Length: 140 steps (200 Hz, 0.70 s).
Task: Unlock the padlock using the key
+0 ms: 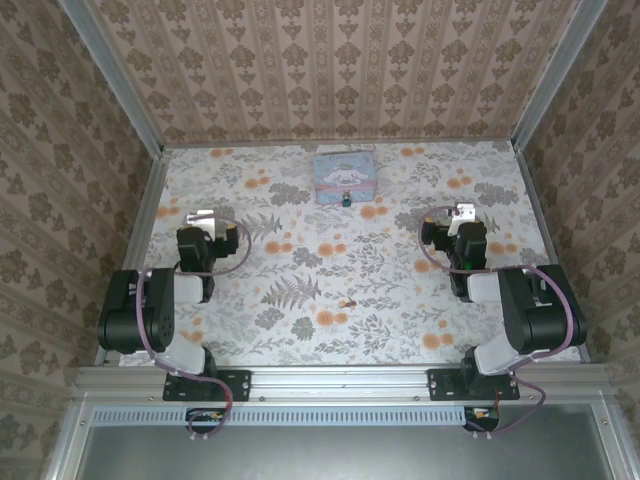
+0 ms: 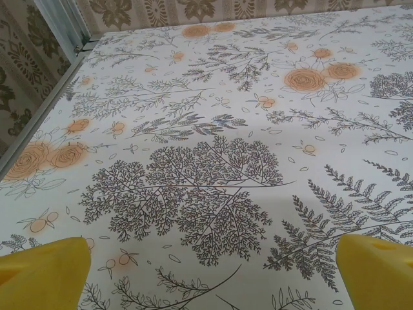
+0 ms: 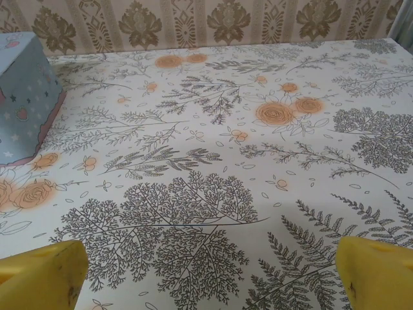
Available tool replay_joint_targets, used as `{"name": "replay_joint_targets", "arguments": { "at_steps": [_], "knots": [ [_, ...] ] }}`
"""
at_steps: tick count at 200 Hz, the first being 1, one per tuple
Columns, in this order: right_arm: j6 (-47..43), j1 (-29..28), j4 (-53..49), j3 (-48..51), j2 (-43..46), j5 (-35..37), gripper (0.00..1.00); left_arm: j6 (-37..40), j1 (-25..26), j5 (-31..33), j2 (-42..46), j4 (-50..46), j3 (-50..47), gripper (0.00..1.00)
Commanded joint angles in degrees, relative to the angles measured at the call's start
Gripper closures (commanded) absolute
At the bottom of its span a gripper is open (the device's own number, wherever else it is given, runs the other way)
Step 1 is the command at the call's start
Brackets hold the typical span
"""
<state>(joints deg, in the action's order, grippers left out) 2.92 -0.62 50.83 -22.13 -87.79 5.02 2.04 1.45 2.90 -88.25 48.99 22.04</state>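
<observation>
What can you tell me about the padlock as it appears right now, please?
The padlock is a tiny dark object sitting against the near side of the pale blue tin, at the far middle of the floral mat. Its shackle, and whether it is locked, are too small to make out. Nothing else touches it.

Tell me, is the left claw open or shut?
Open. The left claw has its yellow fingers far apart, only the flowery mat between them.

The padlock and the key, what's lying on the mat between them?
Nothing, just bare floral mat. In the top view the padlock sits at the front of the tin, and the key lies lower in the frame.
</observation>
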Motion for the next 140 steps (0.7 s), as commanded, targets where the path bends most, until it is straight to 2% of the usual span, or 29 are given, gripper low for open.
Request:
{"name": "replay_joint_targets", "arguments": {
  "at_steps": [1, 110, 127, 140],
  "knots": [
    [-0.90, 0.01, -0.37, -0.74, -0.13, -2.13, 0.00, 0.56, -0.22, -0.88, 0.26, -0.32, 1.34, 0.00],
    [-0.41, 0.21, -0.10, -0.16, 1.33, -1.61, 0.01, 0.81, -0.06, -0.81, 1.19, -0.36, 1.08, 0.00],
    [0.26, -0.04, -9.34, -1.94, 7.59, 0.24, 0.00, 1.22, 0.82, 0.90, 4.02, -4.01, 1.80, 0.00],
    [1.97, 0.16, -18.89, -5.11, 13.35, 1.21, 0.00, 0.44, 0.86, 2.10, 6.36, -11.07, 4.21, 0.00]
  ]
}}
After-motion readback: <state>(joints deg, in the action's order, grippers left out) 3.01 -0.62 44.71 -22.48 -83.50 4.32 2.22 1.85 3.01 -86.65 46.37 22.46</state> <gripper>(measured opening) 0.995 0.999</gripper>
